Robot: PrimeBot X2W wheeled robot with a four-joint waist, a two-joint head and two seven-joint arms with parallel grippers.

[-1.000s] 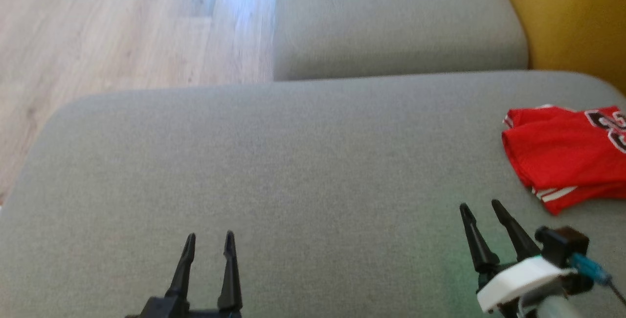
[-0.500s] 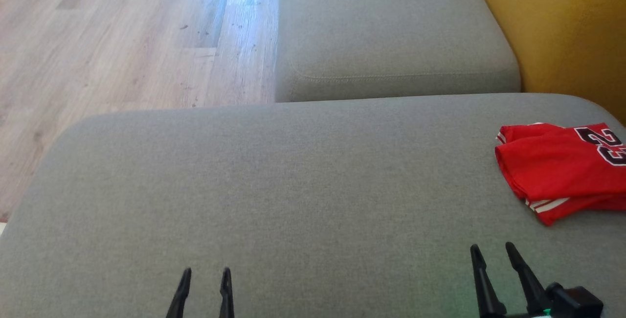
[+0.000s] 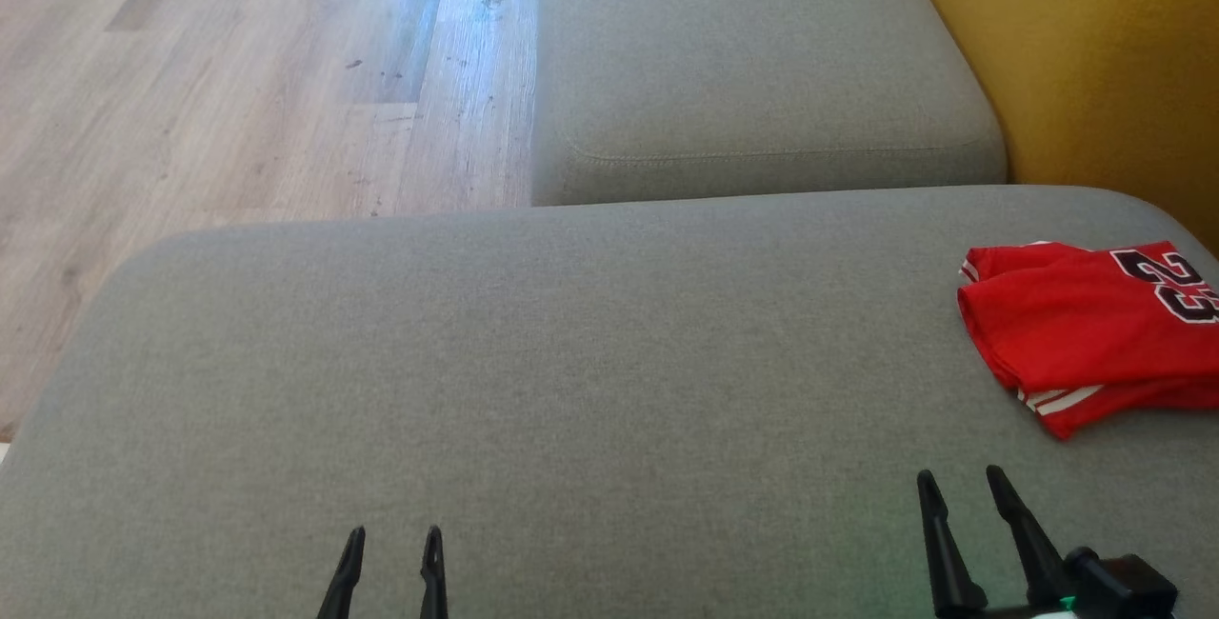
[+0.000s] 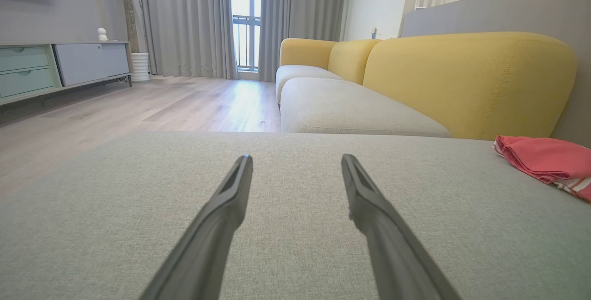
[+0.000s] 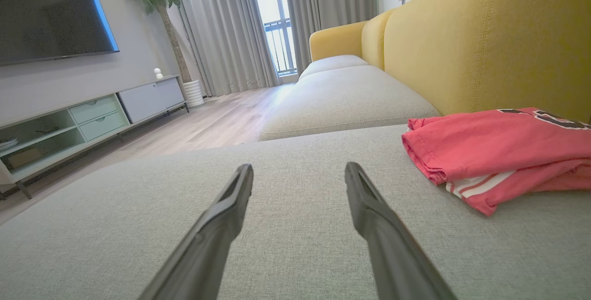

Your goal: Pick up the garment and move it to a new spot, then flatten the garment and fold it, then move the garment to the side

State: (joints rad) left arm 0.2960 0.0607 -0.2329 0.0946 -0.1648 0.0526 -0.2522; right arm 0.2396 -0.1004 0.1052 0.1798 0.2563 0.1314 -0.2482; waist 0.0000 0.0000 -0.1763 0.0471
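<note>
A folded red jersey (image 3: 1086, 333) with black-and-white numbers and striped trim lies at the far right of the grey sofa cushion (image 3: 533, 381). It shows at the right edge in the left wrist view (image 4: 549, 161) and closer in the right wrist view (image 5: 494, 152). My left gripper (image 3: 392, 538) sits low at the bottom, open and empty, far left of the jersey. My right gripper (image 3: 962, 481) is open and empty too, just below and left of the jersey, apart from it. Both hover over bare cushion (image 4: 295, 157) (image 5: 299, 166).
A second grey seat cushion (image 3: 762, 67) lies beyond, with the yellow backrest (image 3: 1105, 57) along the right. Wooden floor (image 3: 219, 76) drops off to the left of the cushion. A TV stand (image 5: 87, 115) and curtains (image 4: 194, 18) stand across the room.
The head camera tilted, shifting the whole picture down. Both grippers sit lower in the picture than a second ago; the right wrist body has mostly left the frame. The jersey has not moved.
</note>
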